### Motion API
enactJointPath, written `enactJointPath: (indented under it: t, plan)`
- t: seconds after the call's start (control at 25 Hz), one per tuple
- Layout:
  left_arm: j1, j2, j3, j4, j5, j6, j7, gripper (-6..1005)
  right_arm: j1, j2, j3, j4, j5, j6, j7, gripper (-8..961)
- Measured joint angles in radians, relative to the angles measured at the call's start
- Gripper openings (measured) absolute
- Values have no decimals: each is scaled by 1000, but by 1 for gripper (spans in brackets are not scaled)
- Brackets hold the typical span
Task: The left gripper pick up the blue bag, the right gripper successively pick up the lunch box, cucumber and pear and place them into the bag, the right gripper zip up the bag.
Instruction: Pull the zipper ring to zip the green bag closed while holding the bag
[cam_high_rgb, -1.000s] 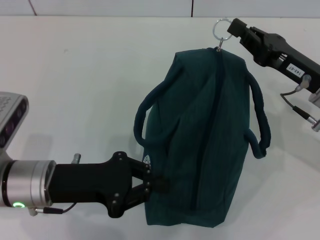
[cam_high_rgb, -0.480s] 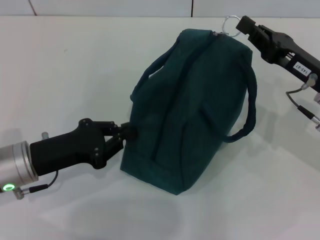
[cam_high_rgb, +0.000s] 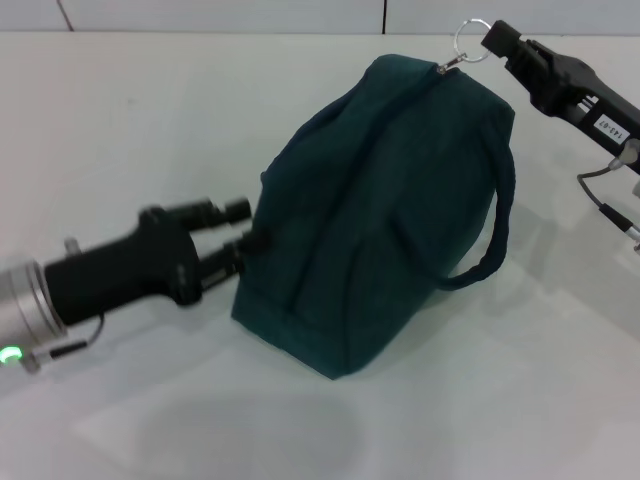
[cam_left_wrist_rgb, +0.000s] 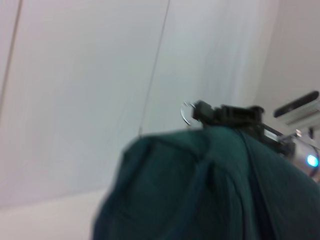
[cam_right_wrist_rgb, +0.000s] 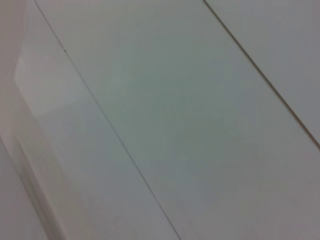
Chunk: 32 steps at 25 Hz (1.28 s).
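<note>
The blue bag (cam_high_rgb: 385, 210) lies tilted on the white table, its zip closed along the top and one loop handle (cam_high_rgb: 495, 225) hanging to the right. My left gripper (cam_high_rgb: 243, 226) is at the bag's left end with its fingers spread apart; the lower fingertip (cam_high_rgb: 252, 243) touches the fabric. My right gripper (cam_high_rgb: 492, 38) is at the bag's far top corner, shut on the ring zip pull (cam_high_rgb: 468, 35). The left wrist view shows the bag (cam_left_wrist_rgb: 200, 195) close up, with the right gripper (cam_left_wrist_rgb: 200, 107) and ring beyond it. The lunch box, cucumber and pear are out of view.
The white table (cam_high_rgb: 130, 120) runs out on all sides of the bag, with a pale wall (cam_high_rgb: 220, 15) at its far edge. A grey cable (cam_high_rgb: 605, 205) hangs from the right arm. The right wrist view holds only a pale seamed surface (cam_right_wrist_rgb: 165, 120).
The bag has swung and tipped leftward. My left gripper drew back to the left, and its fingers went from pinching the bag's end to spread apart. The right gripper shifted slightly right with the ring.
</note>
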Motion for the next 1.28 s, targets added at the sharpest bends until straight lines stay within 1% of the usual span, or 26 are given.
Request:
enactJointPath:
  t: [0.16, 0.24, 0.36, 0.4, 0.44, 0.48, 0.56, 0.6, 0.68, 0.76, 0.8, 0.92, 1.04, 1.16, 1.28]
  plan:
    - [-8, 0, -51, 72, -68, -17, -57, 429, 2, 0, 1, 1, 9, 0, 0, 6]
    - [-16, 2, -67, 129, -106, -17, -149, 523, 4, 0, 1, 1, 10, 0, -1, 6]
    - [-47, 10, -55, 270, -118, -9, -357, 585, 5, 0, 1, 2, 10, 0, -1, 7]
    - [-62, 13, -34, 336, -110, -7, -432, 605, 6, 0, 1, 2, 10, 1, -1, 7]
    - [-72, 14, -17, 373, -104, -7, -474, 626, 7, 0, 1, 1, 10, 3, -1, 7]
    - [-90, 15, 22, 450, -83, -7, -552, 646, 8, 0, 1, 2, 11, 7, -1, 7]
    - [-118, 16, 87, 561, -41, -10, -669, 687, 10, 0, 1, 2, 12, 13, -1, 7]
    - [-144, 12, 141, 658, 4, -13, -773, 708, 10, 0, 1, 2, 15, 16, -1, 8]
    - [-189, 1, 227, 816, 85, -18, -944, 749, 12, 0, 1, 2, 19, 23, -4, 8]
    - [-224, -2, 299, 916, 141, -22, -1079, 797, 15, 0, 1, 1, 21, 30, -10, 8]
    - [-248, -3, 349, 968, 172, -26, -1157, 821, 17, 0, 1, 1, 21, 32, -12, 8]
    - [-290, -3, 440, 1041, 220, -39, -1284, 893, 22, 0, 1, 2, 21, 37, -14, 8]
    - [-301, -4, 501, 1075, 274, -89, -1366, 893, 25, 0, 1, 2, 21, 40, -14, 9]
    - [-293, -4, 538, 1086, 323, -151, -1396, 893, 25, 0, 1, 4, 21, 40, -14, 9]
    - [-290, -5, 545, 1077, 342, -172, -1403, 894, 25, 0, 1, 5, 21, 40, -14, 10]
